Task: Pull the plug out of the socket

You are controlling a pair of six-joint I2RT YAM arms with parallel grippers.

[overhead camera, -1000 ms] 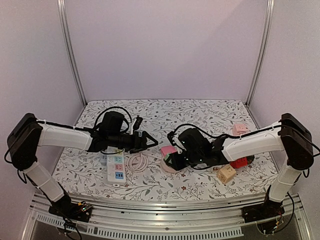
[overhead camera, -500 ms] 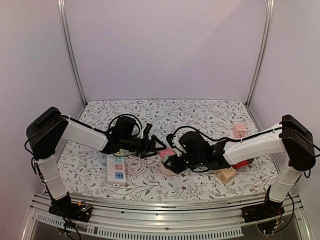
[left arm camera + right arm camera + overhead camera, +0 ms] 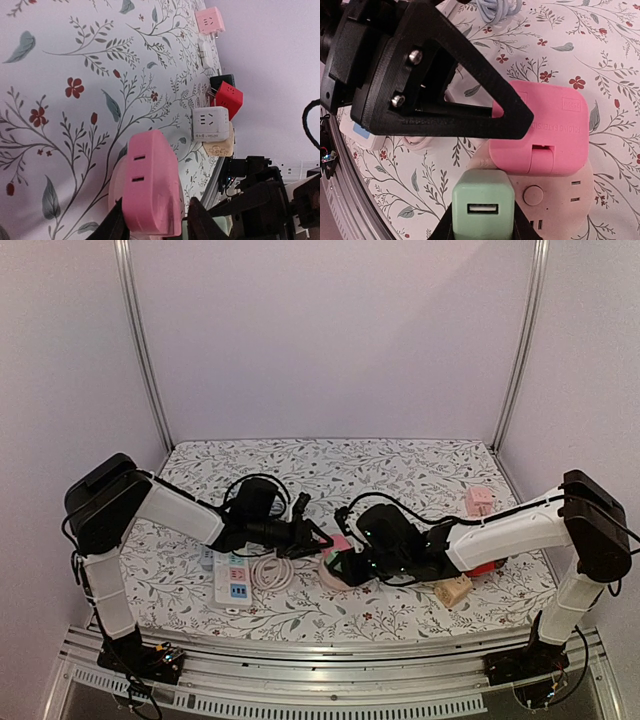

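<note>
A bright pink plug (image 3: 338,540) stands in a pale pink round socket (image 3: 328,577) at the table's middle. My left gripper (image 3: 322,540) reaches in from the left. In the left wrist view its jaws (image 3: 155,227) are closing around the pink plug (image 3: 150,190), above the socket (image 3: 116,186). A mint-green USB plug (image 3: 481,209) sits in the same socket (image 3: 560,200), right beside the pink plug (image 3: 545,131). My right gripper (image 3: 481,227) is shut on the green plug, coming from the right (image 3: 347,566). One left finger (image 3: 465,80) crosses the right wrist view.
A white power strip (image 3: 232,580) and a coiled white cable (image 3: 270,570) lie left of the socket. Red (image 3: 480,566), beige (image 3: 453,589) and pink (image 3: 480,500) cube adapters sit to the right. A white cube (image 3: 211,122) shows beside the red one (image 3: 229,98).
My left arm has swung right and down to the pink plug, and its jaws are closing around it. My right gripper has stayed in place, still holding the green plug.
</note>
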